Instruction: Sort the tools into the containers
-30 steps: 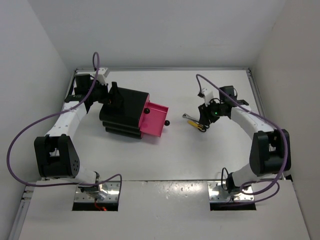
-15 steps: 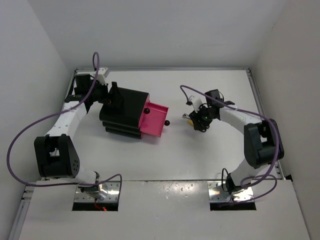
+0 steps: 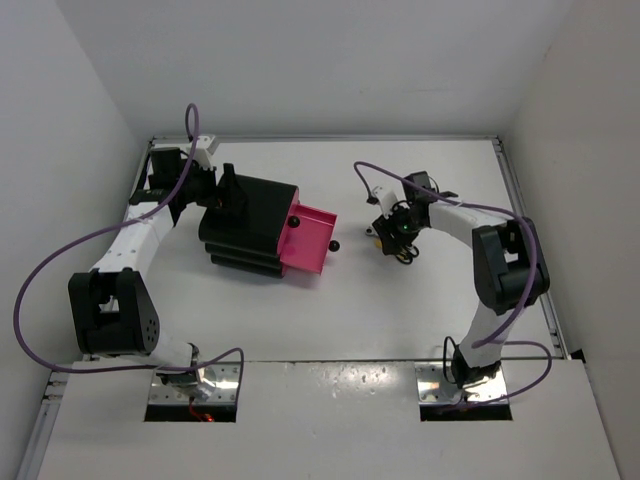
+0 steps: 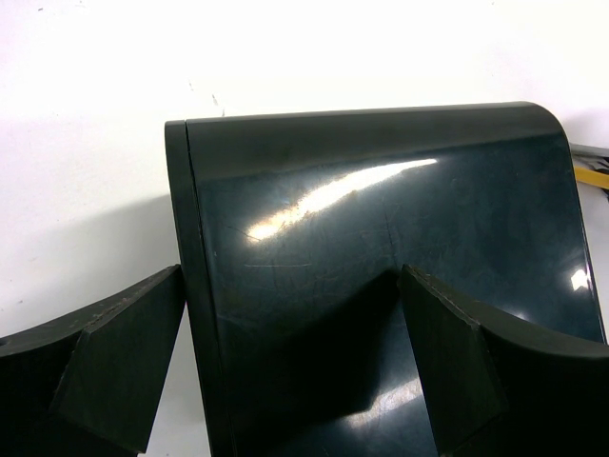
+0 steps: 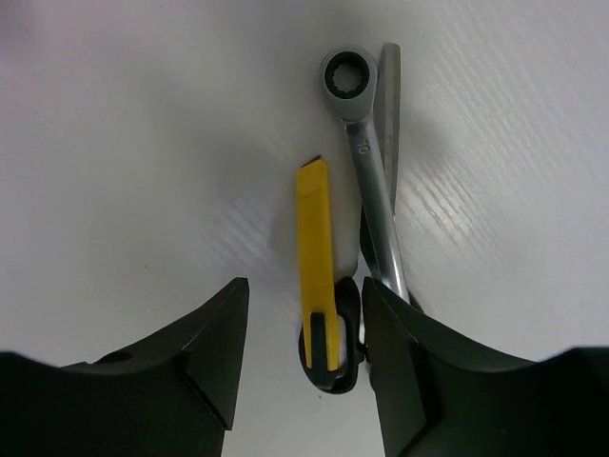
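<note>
"10" on silver wrench (image 5: 374, 195)

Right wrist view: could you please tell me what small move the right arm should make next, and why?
Probably close the right gripper on the yellow-and-black tool: it lies between the open fingers, while the silver wrench lies beside it, partly behind one finger.

Looks like a robotics lab test cell. Boxed in by plain white panels (image 3: 300, 60) around a white table (image 3: 400, 310), with left arm (image 3: 130, 240) and right arm (image 3: 500, 265) bolted to metal plates (image 3: 225, 378) and trailing purple cables (image 3: 35, 280).
</note>
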Controlling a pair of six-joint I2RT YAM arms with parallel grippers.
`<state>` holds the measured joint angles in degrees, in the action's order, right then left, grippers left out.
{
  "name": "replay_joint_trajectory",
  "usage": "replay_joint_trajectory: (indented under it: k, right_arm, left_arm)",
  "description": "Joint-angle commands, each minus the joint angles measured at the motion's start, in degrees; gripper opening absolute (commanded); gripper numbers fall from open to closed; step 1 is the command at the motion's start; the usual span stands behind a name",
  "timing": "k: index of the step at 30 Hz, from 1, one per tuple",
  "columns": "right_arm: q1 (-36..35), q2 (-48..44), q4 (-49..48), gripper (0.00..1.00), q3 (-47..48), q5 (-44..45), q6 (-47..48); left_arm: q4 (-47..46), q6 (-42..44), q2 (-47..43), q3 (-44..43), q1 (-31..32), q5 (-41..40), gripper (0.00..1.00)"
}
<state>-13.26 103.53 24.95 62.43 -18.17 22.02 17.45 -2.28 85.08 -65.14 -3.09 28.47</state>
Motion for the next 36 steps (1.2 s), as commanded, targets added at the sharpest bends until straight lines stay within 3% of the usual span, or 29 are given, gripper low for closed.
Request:
replay_joint_trajectory:
  k: [1, 6, 20, 22, 23, 26, 36]
  right_arm:
    - [0.34, 1.68, 1.41, 0.51, 3.48, -1.16, -0.58]
    - [0.34, 1.68, 0.89, 0.43, 3.48, -1.69, -0.58]
    - [0.34, 5.81, 1.51, 0.43, 6.3, 3.31, -0.58]
    - [0.34, 6.51, 1.51, 0.48, 6.91, 3.84, -1.1]
    - [0.34, 6.51, 1.51, 0.62, 6.91, 3.85, -1.1]
    - [0.86, 5.82, -0.95, 0.73, 5.34, 4.9, -1.72]
    - [0.86, 3.88, -2.72, 0.77, 2.87, 4.91, -0.93]
  left_arm:
    - [13.05, 4.57, 5.27, 4.24, 0.37, -6.93, 0.97]
    - [13.05, 4.57, 5.27, 4.76, 0.37, -6.94, 0.97]
    - [12.52, 4.57, 5.27, 4.76, 0.37, -6.94, 0.97]
    - [12.52, 4.57, 5.8, 4.76, 0.37, -6.94, 0.97]
    - [12.52, 4.57, 5.8, 4.76, 0.37, -6.94, 0.97]
    - [12.52, 4.57, 5.8, 4.76, 0.37, -6.94, 0.97]
    - [12.52, 4.57, 5.8, 5.29, 0.37, -6.94, 0.97]
